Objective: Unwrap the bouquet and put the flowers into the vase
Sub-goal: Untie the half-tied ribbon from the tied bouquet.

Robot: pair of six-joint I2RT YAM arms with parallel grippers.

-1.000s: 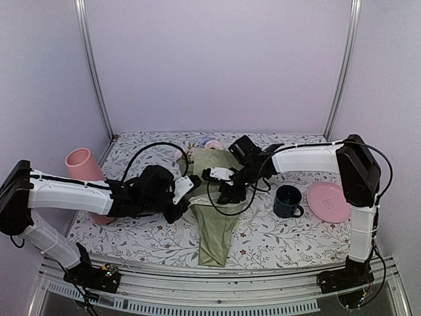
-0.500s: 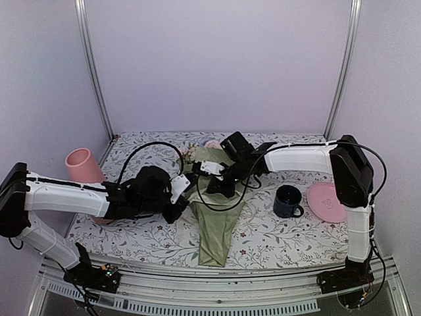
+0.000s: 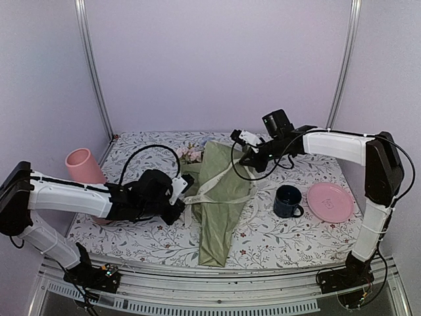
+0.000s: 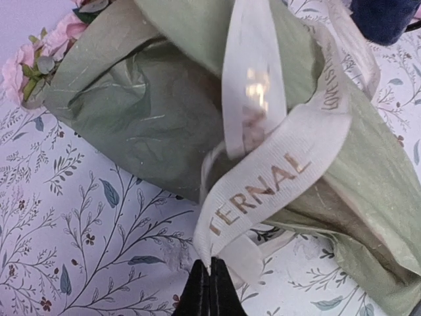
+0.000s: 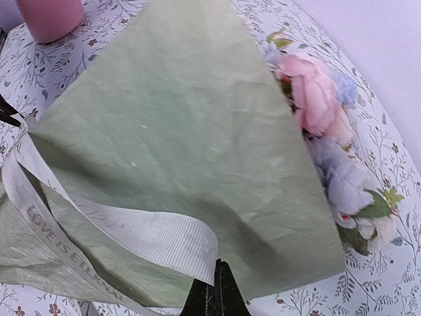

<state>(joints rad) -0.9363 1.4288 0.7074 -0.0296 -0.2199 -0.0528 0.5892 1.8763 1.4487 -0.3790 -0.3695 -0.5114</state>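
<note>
Bouquet (image 3: 217, 197): lies mid-table in olive paper, cone tip toward the near edge.
Flowers (image 3: 192, 153): pink blooms peek out at the far end.
Ribbon (image 3: 214, 179): cream, stretched between both grippers.
Left gripper (image 3: 184, 197): jaws pinched on a ribbon end, low beside the wrap.
Right gripper (image 3: 245, 150): jaws clamped on the ribbon, above the bouquet's far right.
Vase (image 3: 80, 163): far left, well apart from the bouquet.

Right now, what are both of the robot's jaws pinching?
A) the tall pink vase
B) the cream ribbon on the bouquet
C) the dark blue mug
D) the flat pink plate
B: each wrist view shows shut jaws nipping an end of the cream ribbon, and the top view shows it running between the arms across the bouquet.
</note>
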